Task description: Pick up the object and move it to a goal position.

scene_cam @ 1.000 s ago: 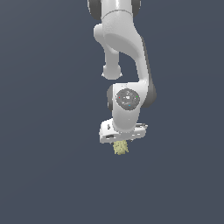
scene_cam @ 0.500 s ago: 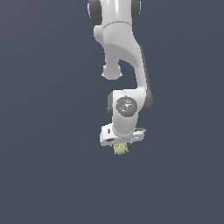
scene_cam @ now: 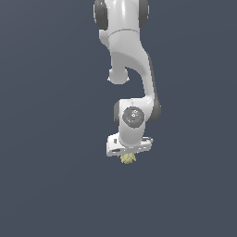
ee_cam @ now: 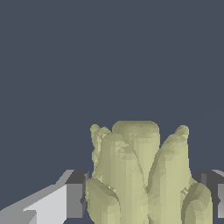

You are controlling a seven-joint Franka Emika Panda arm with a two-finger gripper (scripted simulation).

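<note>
The object (scene_cam: 128,159) is a small pale olive-yellow lumpy thing. It rests on the surface just under the white gripper (scene_cam: 128,156) in the exterior view, and only its lower part shows below the hand. In the wrist view the object (ee_cam: 142,175) fills the space between the two dark-tipped fingers (ee_cam: 75,194), which press against its sides. The gripper (ee_cam: 146,197) is shut on it. The white arm (scene_cam: 132,74) reaches down from the top of the exterior view.
A plain dark grey-blue surface (scene_cam: 51,139) fills everything around the arm in both views. No other objects, containers or edges show.
The arm's wrist has turned and the hand has moved slightly down in the exterior view, toward the object, which now sits tighter under the hand.
</note>
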